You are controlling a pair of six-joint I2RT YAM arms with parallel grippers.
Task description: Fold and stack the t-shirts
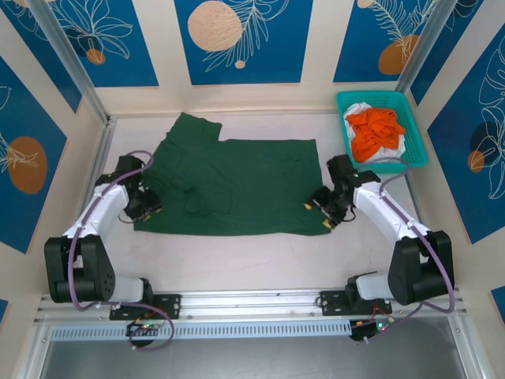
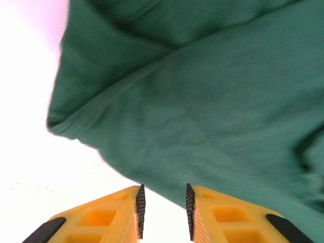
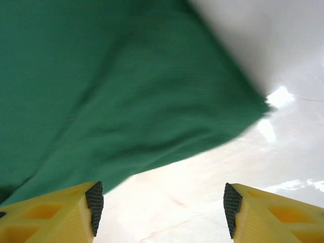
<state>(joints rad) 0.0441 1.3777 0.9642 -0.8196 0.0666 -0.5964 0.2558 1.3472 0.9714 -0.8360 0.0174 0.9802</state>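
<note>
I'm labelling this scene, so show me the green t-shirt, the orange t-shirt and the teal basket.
green t-shirt [image 1: 252, 178], top view, middle of its spread body.
orange t-shirt [image 1: 377, 130], top view, middle of the crumpled heap.
teal basket [image 1: 371, 95], top view, its far rim.

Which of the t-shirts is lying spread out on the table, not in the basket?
The dark green t-shirt: it lies spread on the table, while the orange t-shirt and white t-shirt sit crumpled in the teal basket.

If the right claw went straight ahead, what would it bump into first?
Most likely the edge of the dark green t-shirt just ahead of the right gripper; depth is unclear, so the table might come first.
</note>
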